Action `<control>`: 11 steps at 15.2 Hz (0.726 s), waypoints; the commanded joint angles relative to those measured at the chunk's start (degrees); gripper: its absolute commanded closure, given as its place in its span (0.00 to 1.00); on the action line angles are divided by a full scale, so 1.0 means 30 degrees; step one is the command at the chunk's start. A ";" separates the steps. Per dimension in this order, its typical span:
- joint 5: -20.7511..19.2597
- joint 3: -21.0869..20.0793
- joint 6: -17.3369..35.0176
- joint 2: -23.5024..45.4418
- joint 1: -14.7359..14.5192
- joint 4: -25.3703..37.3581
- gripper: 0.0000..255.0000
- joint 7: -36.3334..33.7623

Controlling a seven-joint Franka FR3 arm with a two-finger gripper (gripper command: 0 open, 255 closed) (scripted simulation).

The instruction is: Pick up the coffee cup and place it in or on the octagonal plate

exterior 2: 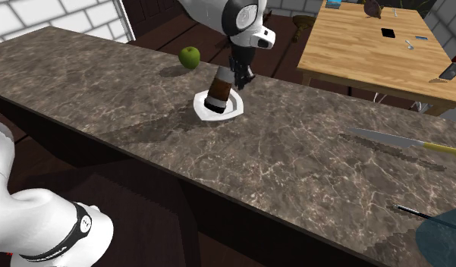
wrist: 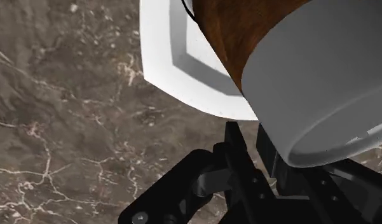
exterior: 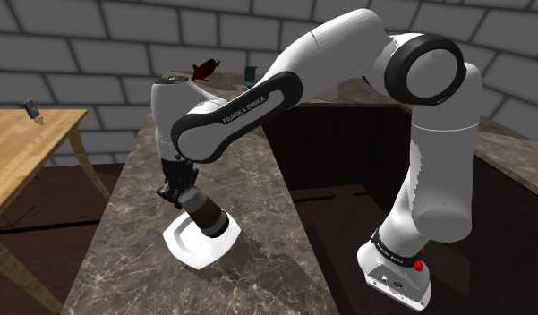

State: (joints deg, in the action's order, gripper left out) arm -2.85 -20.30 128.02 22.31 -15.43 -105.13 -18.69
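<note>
The coffee cup (exterior: 207, 217) has a brown sleeve and a pale grey rim. It leans tilted on the white octagonal plate (exterior: 191, 248), which lies on the dark marble counter (exterior: 141, 277). My black gripper (exterior: 183, 197) comes down to the cup's upper end and meets its rim. From the second exterior view the cup (exterior 2: 218, 89) tips toward the gripper (exterior 2: 238, 74) above the plate (exterior 2: 231, 114). At the wrist, the cup's rim (wrist: 323, 95) sits right beside the gripper (wrist: 250, 145), with the plate (wrist: 164, 57) beyond. Whether the cup is clasped is hidden.
A green apple (exterior 2: 190, 56) rests on the counter behind the plate. A long knife (exterior 2: 400, 140) lies far along the counter. A wooden table (exterior 2: 370, 45) with small items stands beyond, and the counter's edges run close on both sides of the plate.
</note>
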 commanded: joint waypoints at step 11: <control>-0.1597 -0.0063 -0.3918 -0.2744 -0.1661 -0.1933 0.00 -0.3815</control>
State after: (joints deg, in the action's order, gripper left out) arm -6.55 -20.28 116.14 15.68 -19.24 -109.73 -27.30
